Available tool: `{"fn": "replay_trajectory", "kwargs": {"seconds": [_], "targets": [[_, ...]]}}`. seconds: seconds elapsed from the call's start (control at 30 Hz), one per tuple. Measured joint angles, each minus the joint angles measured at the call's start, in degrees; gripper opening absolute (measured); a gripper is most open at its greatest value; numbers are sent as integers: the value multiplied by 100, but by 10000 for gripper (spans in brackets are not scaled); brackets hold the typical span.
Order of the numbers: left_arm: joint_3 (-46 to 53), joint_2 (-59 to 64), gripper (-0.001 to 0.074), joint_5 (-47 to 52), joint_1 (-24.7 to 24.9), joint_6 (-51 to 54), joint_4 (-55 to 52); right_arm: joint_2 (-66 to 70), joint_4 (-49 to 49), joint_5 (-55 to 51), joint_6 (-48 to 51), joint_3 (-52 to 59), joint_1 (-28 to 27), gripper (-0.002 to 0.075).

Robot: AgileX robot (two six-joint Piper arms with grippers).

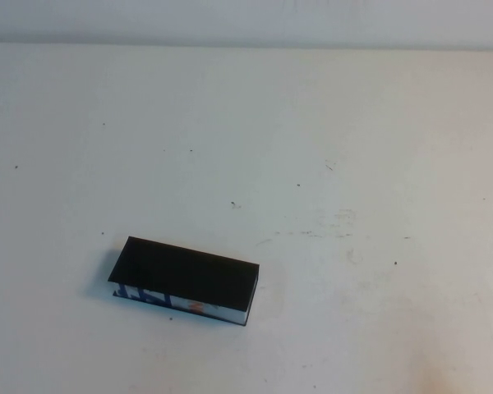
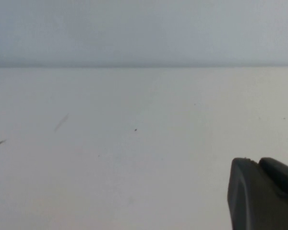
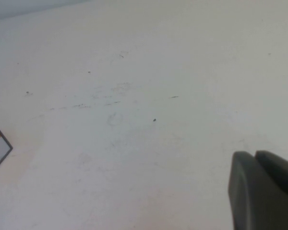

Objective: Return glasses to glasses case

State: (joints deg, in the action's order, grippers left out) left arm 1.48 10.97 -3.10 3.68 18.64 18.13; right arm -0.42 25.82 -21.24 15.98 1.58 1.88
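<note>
Glasses case (image 1: 183, 281) sits shut, lower left of the high view; glasses aren't visible. Left gripper (image 2: 264, 194) and right gripper (image 3: 264, 191) peek in, jaws unreadable, so best find the glasses first.

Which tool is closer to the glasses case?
Probably right: the glasses case is in sight of the right tool; the left tool faces only table. Neither shows overhead.

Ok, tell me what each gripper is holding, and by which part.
Nothing shows as held. The closed glasses case lies alone on the table; left gripper and right gripper each show one edge over bare table.
</note>
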Motion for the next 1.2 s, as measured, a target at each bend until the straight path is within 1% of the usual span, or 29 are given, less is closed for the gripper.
{"fn": "replay_trajectory", "kwargs": {"seconds": [0.07,0.17,0.3,0.37,0.5,1.2], "targets": [[0,-278,-4,446,-301,-713,-673,0,54,0,0,0,0,-11],[0,-864,-4,1312,-624,-1176,-1222,0,92,0,0,0,0,-11],[2,-1140,-4,2155,-716,-1348,-1519,-9,106,-12,0,0,-3,-11],[2,-1140,-4,2369,-716,-1400,-1588,-9,116,-12,0,0,-3,-11],[2,-1154,-4,2494,-716,-1422,-1633,-9,115,-12,0,0,-3,-11],[2,-1166,-4,2519,-720,-1435,-1644,-22,115,-12,0,0,-3,-11]]}}
